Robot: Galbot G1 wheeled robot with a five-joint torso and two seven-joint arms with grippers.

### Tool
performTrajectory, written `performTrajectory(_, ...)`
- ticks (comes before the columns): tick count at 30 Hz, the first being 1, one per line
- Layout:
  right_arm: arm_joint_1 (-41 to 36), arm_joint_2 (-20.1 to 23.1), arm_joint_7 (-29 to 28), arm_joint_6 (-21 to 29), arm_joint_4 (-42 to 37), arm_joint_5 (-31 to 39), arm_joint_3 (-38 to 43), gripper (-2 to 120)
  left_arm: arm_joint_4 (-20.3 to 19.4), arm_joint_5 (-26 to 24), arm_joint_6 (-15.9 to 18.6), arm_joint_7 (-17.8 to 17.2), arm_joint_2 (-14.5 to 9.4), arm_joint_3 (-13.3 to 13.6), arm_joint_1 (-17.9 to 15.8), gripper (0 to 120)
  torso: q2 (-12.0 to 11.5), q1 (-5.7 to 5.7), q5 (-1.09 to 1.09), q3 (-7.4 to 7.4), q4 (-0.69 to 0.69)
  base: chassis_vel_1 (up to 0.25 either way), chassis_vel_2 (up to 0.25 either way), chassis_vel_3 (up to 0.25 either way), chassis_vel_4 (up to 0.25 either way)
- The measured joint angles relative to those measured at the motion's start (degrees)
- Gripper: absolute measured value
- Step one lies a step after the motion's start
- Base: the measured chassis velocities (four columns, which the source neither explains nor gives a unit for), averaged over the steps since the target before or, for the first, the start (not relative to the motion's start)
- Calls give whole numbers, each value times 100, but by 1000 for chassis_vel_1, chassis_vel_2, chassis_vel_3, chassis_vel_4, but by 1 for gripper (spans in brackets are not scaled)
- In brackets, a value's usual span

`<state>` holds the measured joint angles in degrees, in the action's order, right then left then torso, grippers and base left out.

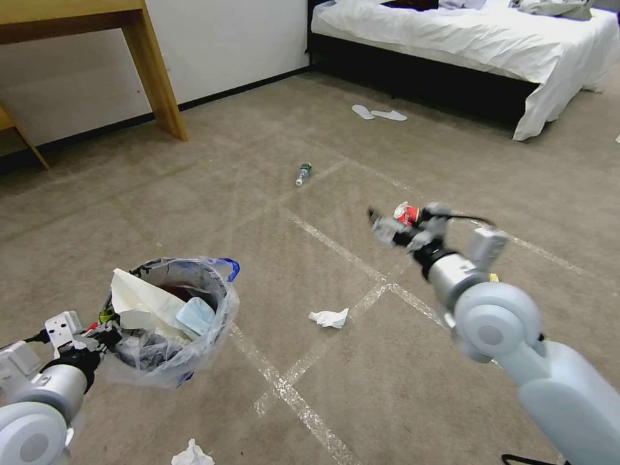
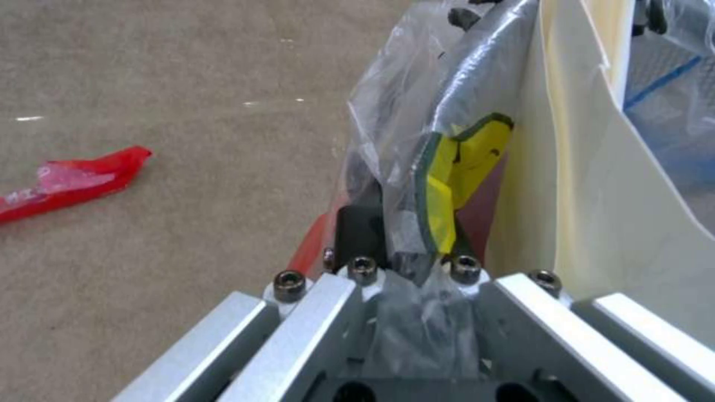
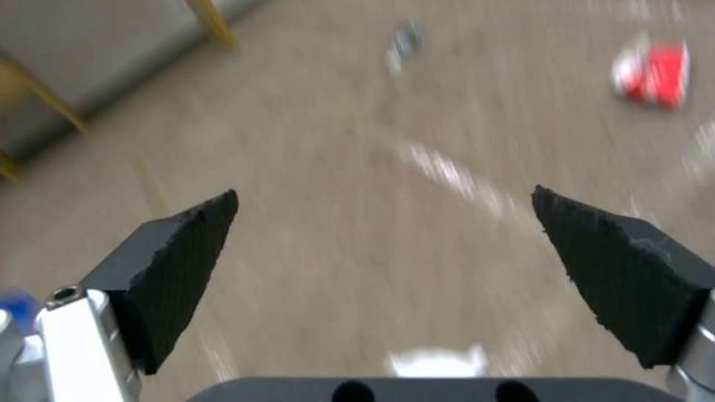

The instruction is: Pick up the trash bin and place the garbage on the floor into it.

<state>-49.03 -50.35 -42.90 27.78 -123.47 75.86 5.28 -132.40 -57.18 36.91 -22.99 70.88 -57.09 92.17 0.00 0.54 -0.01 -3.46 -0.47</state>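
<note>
Collection is the step in hand: the left gripper (image 1: 106, 336), at lower left of the head view, is clamped on the rim of the bin (image 1: 169, 321) and holds it clear of the floor (image 1: 271, 258), while the right gripper (image 1: 403, 227), right of centre, hangs over the carpet with its jaws spread wide and nothing between them. The bin's crinkly clear liner with a blue edge bulges around a stiff white sheet (image 1: 139, 294) and a soft pale blue mask (image 1: 196, 315) already inside. Litter left on the short beige pile, which is crossed by shiny tape lines: a crumpled tissue (image 1: 329, 317) at centre, another tissue (image 1: 192, 455) at the bottom edge, a red and white wrapper (image 1: 407, 213) just behind the right gripper, and a small bottle (image 1: 303, 173) well apart at upper centre. The left wrist view shows a flat glossy red wrapper (image 2: 71, 181) lying beside the bin. I judge the next move calls for lowering the open jaws over one light, yielding piece, probably the wrapper or the central tissue, and pinching close to the carpet.
</note>
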Motion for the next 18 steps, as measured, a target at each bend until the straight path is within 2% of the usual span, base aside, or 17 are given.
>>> performTrajectory(1,41,-51,-293,251,87,181,-86,100,-4,11,-3,3,4,-4,19,0,0,0,0,0,0,0,0,0,0)
performTrajectory(2,41,-51,-293,251,87,181,-86,100,-4,11,-3,3,4,-4,19,0,0,0,0,0,0,0,0,0,0)
performTrajectory(5,203,-204,-944,899,467,830,-233,100,-4,50,-20,8,41,-12,40,0,0,0,-1,0,0,0,0,0,0)
performTrajectory(7,245,-269,-1129,1088,702,995,-297,100,-4,64,-24,11,56,-12,41,0,0,0,-1,0,0,0,0,0,0)
performTrajectory(12,285,-446,-1385,1404,1381,1187,-517,100,26,104,-34,15,95,-5,45,0,0,0,0,0,-1,0,0,0,0)
performTrajectory(17,481,-718,-1422,1435,2122,1369,-776,100,59,122,-45,17,108,-3,41,0,0,0,-1,0,-1,0,0,0,0)
performTrajectory(18,632,-873,-1400,1435,2498,1349,-939,100,63,122,-47,17,109,-12,35,0,0,0,0,-1,-1,0,0,0,0)
